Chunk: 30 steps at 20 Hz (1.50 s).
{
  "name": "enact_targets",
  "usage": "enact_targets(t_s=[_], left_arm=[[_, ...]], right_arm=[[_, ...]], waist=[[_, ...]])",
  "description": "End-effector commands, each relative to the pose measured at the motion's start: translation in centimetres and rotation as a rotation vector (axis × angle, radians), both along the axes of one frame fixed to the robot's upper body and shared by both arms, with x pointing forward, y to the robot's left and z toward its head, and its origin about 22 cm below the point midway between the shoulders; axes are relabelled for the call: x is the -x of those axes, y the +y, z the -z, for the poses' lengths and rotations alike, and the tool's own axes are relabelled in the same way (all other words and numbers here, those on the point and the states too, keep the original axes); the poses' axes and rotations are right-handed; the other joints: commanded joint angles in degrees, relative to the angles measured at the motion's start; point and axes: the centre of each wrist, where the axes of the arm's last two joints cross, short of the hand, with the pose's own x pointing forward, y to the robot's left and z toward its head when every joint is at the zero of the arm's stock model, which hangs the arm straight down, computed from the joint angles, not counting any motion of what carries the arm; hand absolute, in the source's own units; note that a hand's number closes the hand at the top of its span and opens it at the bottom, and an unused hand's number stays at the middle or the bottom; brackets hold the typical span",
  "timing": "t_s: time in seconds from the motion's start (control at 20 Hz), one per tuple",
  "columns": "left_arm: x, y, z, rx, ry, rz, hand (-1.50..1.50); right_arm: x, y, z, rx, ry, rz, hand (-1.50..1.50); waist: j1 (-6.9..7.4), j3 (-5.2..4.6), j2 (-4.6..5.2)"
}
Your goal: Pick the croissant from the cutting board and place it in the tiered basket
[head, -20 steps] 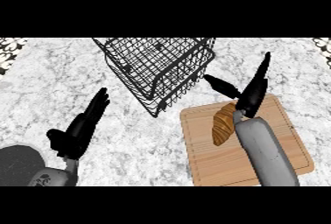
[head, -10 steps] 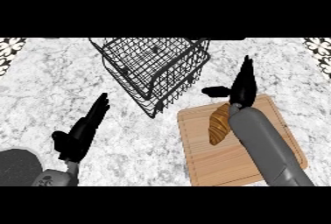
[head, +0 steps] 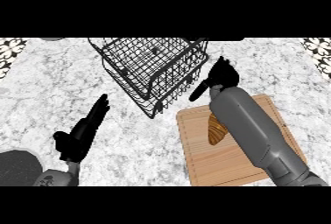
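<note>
croissant (head: 216, 132) sits on the board (head: 207, 164), half under the right forearm. right hand (head: 222, 78) hangs past it beside the basket (head: 139, 94), fingers straight, holding nothing. left hand (head: 82, 133) rests open. risk imo: closing from there snags wire, not pastry.

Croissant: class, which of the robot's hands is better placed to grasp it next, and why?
Right. The right hand hovers by the far edge of the cutting board, its forearm over the croissant; the left hand is off the board, over the counter.
</note>
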Motion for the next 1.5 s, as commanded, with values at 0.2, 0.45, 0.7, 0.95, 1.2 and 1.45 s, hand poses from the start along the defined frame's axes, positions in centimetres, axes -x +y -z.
enact_targets(t_s=[0.2, 0.45, 0.7, 0.95, 1.2, 1.45], left_arm=[[0.1, 0.4, 0.5, 0.010, -0.006, -0.018, 0.00], [-0.5, -1.0, -0.4, 0.014, -0.016, -0.011, 0.00], [0.0, 0.8, 0.4, 0.010, -0.014, -0.027, 0.00], [-0.1, 1.3, 0.1, 0.002, -0.016, -0.011, 0.00], [0.2, 1.7, 0.8, 0.017, -0.006, -0.002, 0.00], [0.0, -0.1, 0.4, 0.025, -0.021, 0.009, 0.00]], right_arm=[[0.2, 4.8, -6.0, 0.103, 0.190, 0.081, -1.50], [-0.3, 2.5, -3.8, 0.192, 0.176, 0.174, -1.50], [-1.3, 1.2, -2.1, 0.192, 0.319, 0.216, -1.50], [0.2, 2.0, -0.7, 0.122, 0.298, 0.220, -1.50], [0.6, 1.3, 0.5, 0.152, 0.298, 0.245, -1.50], [1.4, -1.3, 1.8, 0.137, 0.312, 0.308, -1.50]], waist=[[-0.95, 0.37, 0.27], [-1.21, 0.45, 0.37], [-0.73, 0.37, 0.59], [-1.06, 0.43, 0.49], [-0.61, 0.41, 0.83], [-0.65, 0.48, 0.77]])
